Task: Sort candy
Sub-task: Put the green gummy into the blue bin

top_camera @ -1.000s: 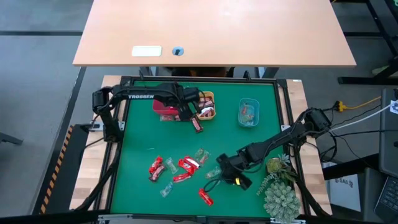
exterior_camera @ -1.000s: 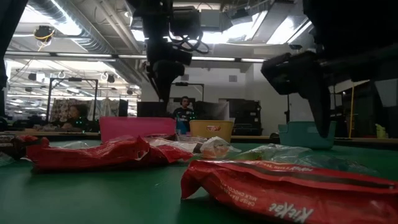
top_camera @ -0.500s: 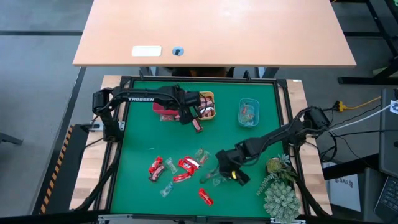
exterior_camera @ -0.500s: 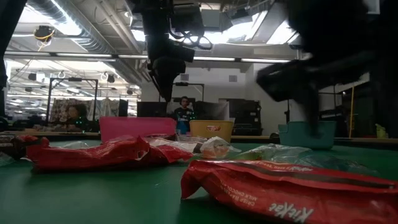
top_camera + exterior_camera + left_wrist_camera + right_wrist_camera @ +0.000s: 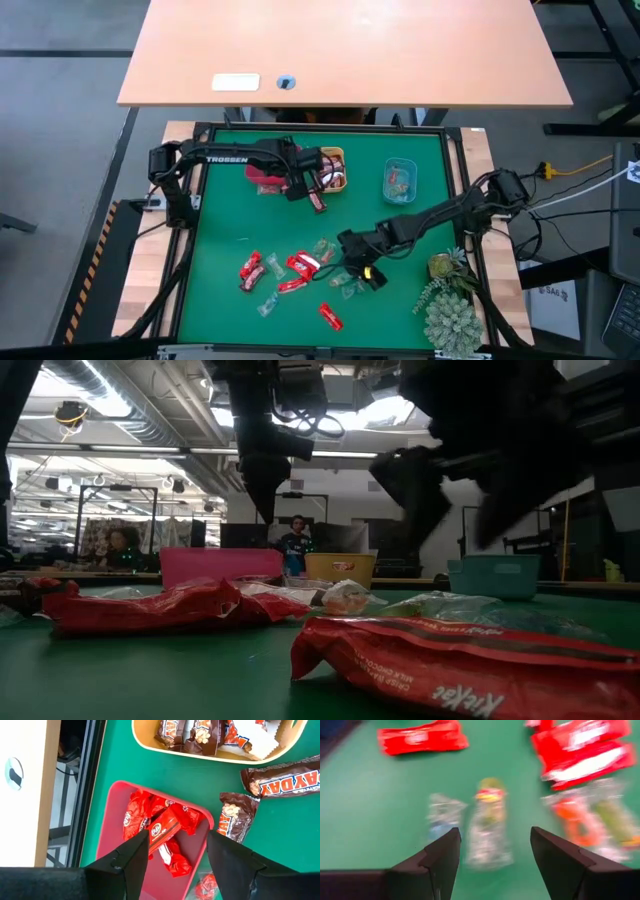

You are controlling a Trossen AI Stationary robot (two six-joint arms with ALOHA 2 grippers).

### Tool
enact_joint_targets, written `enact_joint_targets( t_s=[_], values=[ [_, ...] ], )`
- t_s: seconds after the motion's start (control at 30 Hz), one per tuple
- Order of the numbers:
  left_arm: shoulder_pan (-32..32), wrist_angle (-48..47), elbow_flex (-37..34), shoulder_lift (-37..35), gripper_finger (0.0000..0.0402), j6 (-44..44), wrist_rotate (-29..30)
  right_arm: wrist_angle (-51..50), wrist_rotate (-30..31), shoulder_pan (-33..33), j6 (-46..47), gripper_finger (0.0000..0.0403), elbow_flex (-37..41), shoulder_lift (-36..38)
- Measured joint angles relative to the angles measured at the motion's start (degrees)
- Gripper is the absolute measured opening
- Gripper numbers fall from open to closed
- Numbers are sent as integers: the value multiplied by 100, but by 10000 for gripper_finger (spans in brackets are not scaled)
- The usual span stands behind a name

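Starting at your left, the left gripper [image 5: 177, 851] hangs over the glossy red tray [image 5: 262, 176], its dark fingers [image 5: 131, 859] spread apart with nothing between them; crinkly, shiny red-wrapped sweets [image 5: 159, 827] lie in that rounded tray. Just beside it, the orange tray [image 5: 336, 172] holds brown-and-white bars [image 5: 200, 732], and two more such bars [image 5: 282, 779] lie on the green felt-like mat [image 5: 220, 220] outside it. Toward the middle, you see a loose scatter of red candy [image 5: 297, 268] on the mat, mixed with clear, greenish crumpled wrappers [image 5: 489, 822]. The right gripper [image 5: 492, 851] hovers above those translucent pieces, fingers [image 5: 559, 855] wide apart and empty. Farther right sits the teal tray [image 5: 400, 183] with a few sweets inside.
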State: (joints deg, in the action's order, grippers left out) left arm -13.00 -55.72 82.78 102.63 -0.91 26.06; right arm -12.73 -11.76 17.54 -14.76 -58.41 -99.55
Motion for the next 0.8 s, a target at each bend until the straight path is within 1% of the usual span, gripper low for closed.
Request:
enact_joint_targets(
  t_s=[0.03, 0.1, 0.27, 0.37, 0.53, 0.67, 0.8],
  values=[
    [-15, 0, 0, 0, 193, 0, 0, 80, 123, -26, -77, 241, 0, 0],
    [-48, 0, 0, 0, 193, 2, 2, 103, 112, -84, -111, 241, -2, 0],
    [-103, 2, 0, 0, 193, -3, 2, -49, 26, -27, 364, 241, -3, -21],
    [-102, 4, 0, 0, 193, -4, -4, -98, -30, 102, 527, 241, -9, -216],
    [-97, 8, 0, 0, 193, -121, -11, 146, -286, 78, 523, 241, -6, -356],
    [-97, 7, 0, 0, 193, -198, -21, 104, -299, 32, 336, 241, -4, -360],
    [-97, 8, 0, 0, 193, -204, -33, 117, -532, -43, 273, 241, -4, -466]
  ],
)
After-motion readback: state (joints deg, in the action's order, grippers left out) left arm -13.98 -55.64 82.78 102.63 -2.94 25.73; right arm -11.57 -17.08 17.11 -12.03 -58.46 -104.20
